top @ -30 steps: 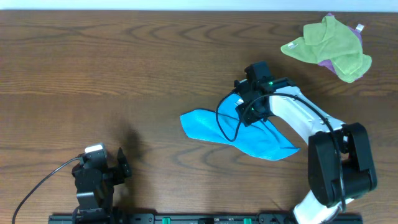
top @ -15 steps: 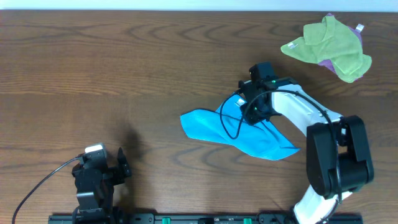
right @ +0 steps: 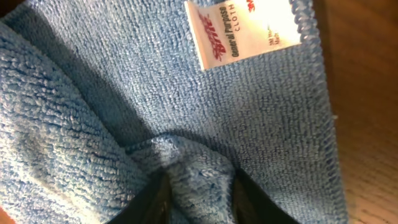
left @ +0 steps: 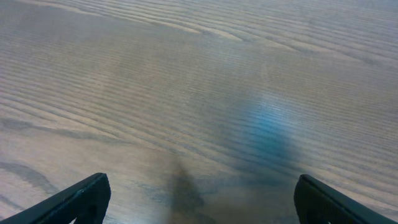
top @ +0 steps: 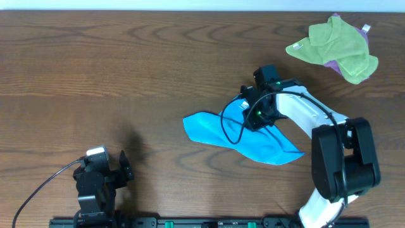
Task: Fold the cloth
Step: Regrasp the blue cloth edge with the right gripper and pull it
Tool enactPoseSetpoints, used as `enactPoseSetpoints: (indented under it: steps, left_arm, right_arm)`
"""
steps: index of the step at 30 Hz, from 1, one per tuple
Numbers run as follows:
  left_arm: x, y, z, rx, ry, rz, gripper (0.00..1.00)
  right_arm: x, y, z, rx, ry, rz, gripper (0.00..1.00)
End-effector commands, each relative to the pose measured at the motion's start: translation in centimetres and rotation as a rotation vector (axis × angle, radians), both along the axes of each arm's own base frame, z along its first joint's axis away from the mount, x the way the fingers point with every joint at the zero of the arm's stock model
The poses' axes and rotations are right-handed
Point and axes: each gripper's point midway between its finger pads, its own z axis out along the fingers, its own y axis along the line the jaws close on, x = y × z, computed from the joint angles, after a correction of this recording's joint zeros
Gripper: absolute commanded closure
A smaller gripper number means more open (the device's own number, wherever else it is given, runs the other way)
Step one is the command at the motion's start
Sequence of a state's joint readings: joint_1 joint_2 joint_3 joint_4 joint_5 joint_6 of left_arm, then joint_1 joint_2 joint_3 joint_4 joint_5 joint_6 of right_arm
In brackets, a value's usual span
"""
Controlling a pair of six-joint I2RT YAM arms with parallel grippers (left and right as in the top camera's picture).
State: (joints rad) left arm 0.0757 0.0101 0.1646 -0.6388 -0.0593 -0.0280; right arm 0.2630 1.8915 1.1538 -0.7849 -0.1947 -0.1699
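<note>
Right wrist view: the right gripper (right: pixel 194 186) is still closing on a shallow pinch of the cloth (right: pixel 81 93), liable to slip; left gripper (left: pixel 202 200) jaws apart.

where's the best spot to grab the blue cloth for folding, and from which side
By the corner with the white tag, coming straight down from above. The cloth lies spread on the table, so no edge is open to slide under; pinch up a ridge near the hem, as the right gripper does.
</note>
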Motion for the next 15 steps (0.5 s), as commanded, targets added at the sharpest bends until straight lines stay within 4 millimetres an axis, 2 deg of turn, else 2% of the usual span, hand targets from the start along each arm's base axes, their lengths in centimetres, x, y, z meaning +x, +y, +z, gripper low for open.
enactPoseSetpoints:
  steps: [1,2,3,9,12,15]
  left_arm:
    - [0.0,0.0,-0.3,0.004,0.004,-0.001,0.05]
    - [0.0,0.0,-0.3,0.004,0.004,-0.001,0.05]
    - [0.0,0.0,-0.3,0.004,0.004,-0.001,0.05]
    - [0.0,0.0,-0.3,0.004,0.004,-0.001,0.05]
    - [0.0,0.0,-0.3,0.004,0.004,-0.001,0.05]
    - [0.0,0.0,-0.3,0.004,0.004,-0.001,0.05]
  right_arm:
    - [-0.2,-0.1,-0.3,0.018,0.018,-0.007,0.83]
    - [-0.2,0.0,-0.3,0.019,0.014,-0.007,0.93]
    - [0.0,0.0,-0.3,0.02,0.01,-0.007,0.99]
    - [0.5,0.1,0.5,0.026,-0.011,-0.008,0.99]
    - [1.3,0.7,2.6,0.044,-0.054,0.001,0.99]
    - [2.0,2.0,6.2,0.098,-0.111,0.019,0.99]
